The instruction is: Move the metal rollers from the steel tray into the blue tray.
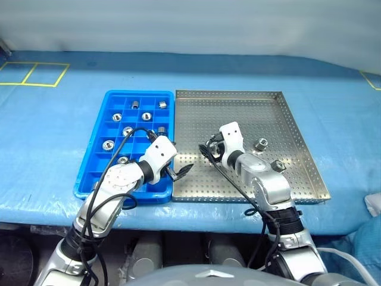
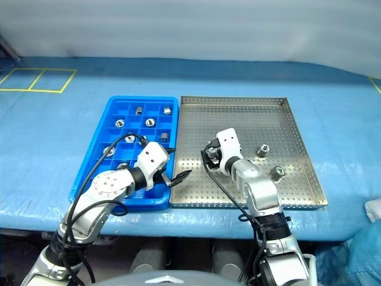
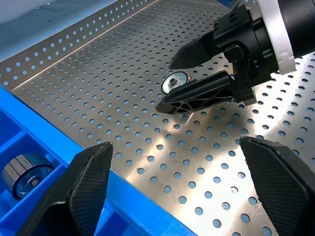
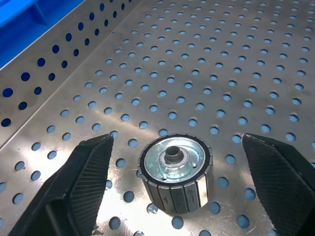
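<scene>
The steel tray (image 1: 238, 101) lies to the right of the blue tray (image 1: 89, 179). My right gripper (image 1: 209, 149) hangs low over the steel tray's left half. It is open, with one metal roller (image 4: 174, 172) lying between its fingers (image 4: 83, 182), and neither finger touches it. Two more rollers (image 1: 261, 143) (image 1: 277, 165) lie on the steel tray further right. Several rollers (image 1: 127, 131) sit in the blue tray's compartments. My left gripper (image 1: 180, 171) is open and holds nothing, near the front where the two trays meet.
Both trays rest on a table covered in blue sheeting (image 1: 333, 119). Yellow tape lines (image 1: 36, 74) mark its far left. The table's front edge runs just below the trays. A white object (image 1: 375, 202) shows at the right edge.
</scene>
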You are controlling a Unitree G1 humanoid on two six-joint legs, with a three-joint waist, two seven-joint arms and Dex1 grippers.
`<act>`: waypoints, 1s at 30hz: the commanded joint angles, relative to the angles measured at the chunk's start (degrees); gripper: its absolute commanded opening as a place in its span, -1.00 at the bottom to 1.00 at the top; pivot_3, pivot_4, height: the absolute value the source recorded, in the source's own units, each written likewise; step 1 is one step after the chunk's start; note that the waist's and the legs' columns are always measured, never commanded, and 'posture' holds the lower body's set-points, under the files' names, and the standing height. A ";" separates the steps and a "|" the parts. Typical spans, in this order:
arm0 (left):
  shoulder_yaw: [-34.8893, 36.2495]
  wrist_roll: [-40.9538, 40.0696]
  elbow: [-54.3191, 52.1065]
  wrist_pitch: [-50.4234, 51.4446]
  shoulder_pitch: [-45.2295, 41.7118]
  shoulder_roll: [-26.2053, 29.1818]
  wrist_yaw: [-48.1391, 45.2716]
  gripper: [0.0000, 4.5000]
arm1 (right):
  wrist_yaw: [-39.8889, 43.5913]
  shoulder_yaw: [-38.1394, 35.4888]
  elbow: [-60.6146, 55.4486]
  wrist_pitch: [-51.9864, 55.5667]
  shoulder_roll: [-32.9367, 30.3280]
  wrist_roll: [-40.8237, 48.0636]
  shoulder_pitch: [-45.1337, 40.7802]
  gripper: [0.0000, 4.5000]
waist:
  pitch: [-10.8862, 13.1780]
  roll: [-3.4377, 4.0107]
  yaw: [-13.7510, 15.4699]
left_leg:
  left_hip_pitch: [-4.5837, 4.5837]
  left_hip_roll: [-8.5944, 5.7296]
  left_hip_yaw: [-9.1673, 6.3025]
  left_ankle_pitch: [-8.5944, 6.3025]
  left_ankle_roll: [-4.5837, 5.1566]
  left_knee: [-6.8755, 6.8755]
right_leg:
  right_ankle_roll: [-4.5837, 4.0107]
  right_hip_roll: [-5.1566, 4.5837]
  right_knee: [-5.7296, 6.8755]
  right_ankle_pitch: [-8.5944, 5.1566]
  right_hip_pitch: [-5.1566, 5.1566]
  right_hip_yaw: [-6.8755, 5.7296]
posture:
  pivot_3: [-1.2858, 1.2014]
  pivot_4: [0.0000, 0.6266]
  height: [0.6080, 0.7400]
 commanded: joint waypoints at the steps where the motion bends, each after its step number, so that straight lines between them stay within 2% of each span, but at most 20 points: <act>1: 1.03 -0.48 -2.88 -0.66 -0.05 0.06 0.07 1.00 | -0.35 -1.25 -1.05 -0.90 0.15 -0.14 -1.15 0.45 | 0.00 0.00 0.01 | 0.00 0.00 0.00 0.00 0.00 0.00 | 0.00 0.00 0.00 0.00 0.00 0.00 | 0.16 -0.52 1.00; 3: 1.55 -0.97 -2.94 -0.67 -0.01 -0.32 0.12 1.00 | -0.40 -1.31 -1.21 -0.73 0.06 -0.36 -1.19 0.16 | 0.00 0.00 -0.02 | 0.00 0.00 0.00 0.00 0.00 0.00 | 0.00 0.00 0.00 0.00 0.00 0.00 | 0.16 -0.52 1.00; 6: 2.25 -1.73 -3.44 -0.33 -0.04 -0.84 0.16 1.00 | -0.33 -1.68 -1.41 -0.13 0.09 -0.08 -1.09 0.16 | 0.00 0.00 -0.02 | 0.01 0.00 0.00 0.00 0.00 0.00 | 0.00 0.00 0.00 0.00 0.00 0.00 | 0.16 -0.52 1.00; 8: 2.27 -1.59 -3.64 0.37 -0.18 -0.60 0.56 1.00 | -0.43 -1.91 -1.42 0.31 0.09 0.04 -1.01 0.01 | 0.00 0.00 -0.02 | 0.00 0.00 0.00 0.00 0.00 0.00 | 0.00 0.00 0.00 0.00 0.00 0.00 | 0.17 -0.52 1.00; 10: 2.29 -1.64 -3.73 0.57 -0.18 -0.41 0.65 1.00 | -0.49 -2.06 -1.46 0.46 0.11 0.03 -0.96 -0.23 | 0.00 0.00 -0.01 | 0.00 0.00 0.00 0.00 0.00 0.00 | 0.01 0.00 0.00 0.00 0.00 0.00 | 0.16 -0.52 1.00; 11: 2.32 -1.68 -3.73 0.56 -0.20 -0.37 0.62 1.00 | -0.50 -2.13 -1.44 0.50 0.15 0.04 -0.99 -0.25 | 0.00 0.00 -0.01 | 0.01 0.00 0.00 0.00 0.00 0.00 | 0.00 0.00 0.00 0.00 0.00 0.00 | 0.16 -0.52 1.00; 19: 3.20 -2.41 -5.55 1.32 0.70 0.30 0.61 1.00 | -0.19 -2.60 -3.79 0.11 -0.12 0.39 -1.24 -0.25 | 0.00 0.00 -0.01 | 0.00 0.00 0.00 0.00 0.00 -0.01 | 0.01 0.00 0.00 0.00 0.00 0.00 | 0.17 -0.52 1.00; 26: 5.75 -1.30 -12.76 7.56 4.44 2.27 4.23 1.00 | 8.38 -1.43 -11.72 2.24 -0.76 7.80 -5.07 -0.25 | 0.01 0.02 0.10 | 0.01 0.05 -0.02 0.00 0.00 -0.10 | 0.00 0.04 0.03 0.00 -0.06 -0.02 | 0.23 -0.52 1.00; 30: 9.99 -0.39 -16.41 11.20 5.38 -1.69 11.12 1.00 | 11.38 1.16 -11.97 2.88 -0.66 9.28 -8.01 -0.25 | 0.01 0.02 1.46 | 0.03 0.10 -0.14 0.00 0.00 -0.10 | -0.03 0.11 0.04 -0.02 -0.01 -0.14 | 0.27 -0.52 1.00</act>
